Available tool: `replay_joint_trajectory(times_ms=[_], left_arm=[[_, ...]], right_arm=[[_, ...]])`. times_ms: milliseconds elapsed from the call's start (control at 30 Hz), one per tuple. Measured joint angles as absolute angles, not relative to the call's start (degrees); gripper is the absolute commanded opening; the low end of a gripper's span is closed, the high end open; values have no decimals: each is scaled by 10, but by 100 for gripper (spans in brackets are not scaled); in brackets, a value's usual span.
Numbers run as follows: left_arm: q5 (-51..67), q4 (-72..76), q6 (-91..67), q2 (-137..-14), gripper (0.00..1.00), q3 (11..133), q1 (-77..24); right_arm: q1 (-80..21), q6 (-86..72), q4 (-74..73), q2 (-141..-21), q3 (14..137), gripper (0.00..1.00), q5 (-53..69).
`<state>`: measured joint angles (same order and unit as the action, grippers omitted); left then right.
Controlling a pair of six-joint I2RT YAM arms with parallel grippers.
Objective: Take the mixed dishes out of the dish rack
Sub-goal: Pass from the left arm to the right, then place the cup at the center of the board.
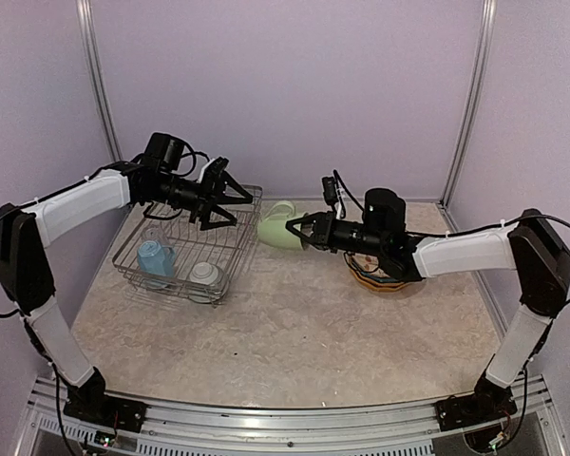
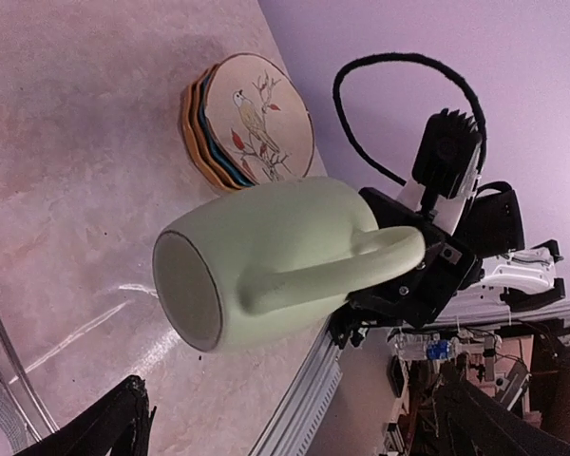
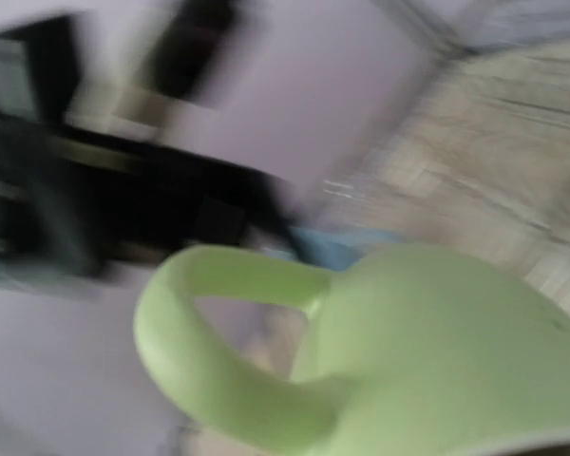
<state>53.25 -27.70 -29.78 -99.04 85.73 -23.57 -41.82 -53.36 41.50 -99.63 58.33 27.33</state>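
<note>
The silver wire dish rack stands at the left. A light blue cup and a small white cup sit in it. My left gripper is open and empty above the rack's far right corner; its fingertips show at the bottom of the left wrist view. My right gripper is shut on the light green mug, held on its side in the air just right of the rack. The mug also shows in the left wrist view and, blurred, in the right wrist view.
A stack of plates lies on the table under my right arm; its top plate bears a bird picture. Purple walls and metal posts enclose the table. The rail runs along the near edge.
</note>
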Motion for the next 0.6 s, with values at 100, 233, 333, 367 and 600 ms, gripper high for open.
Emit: replay_joint_trajectory(times_ms=[100,233,333,367,600], left_arm=[[488,-299,-288,-971,99,872,-221],[427,-314,-276,-940,99,875,-202],[399,-329,-269,-934,99,883,-195],[393,-330,-267,-934,99,885,-194],[369,-345,-264,-934,99,885,-191]], right_arm=[[-416,-473,297,-984,589,0,226],[-416,-404,102,-984,643,0,154],[-416,-359,-34,-992,708,0,88],[-416,-347,-73,-999,734,0,68],[-417,-278,-270,-1093,912,0,-30]])
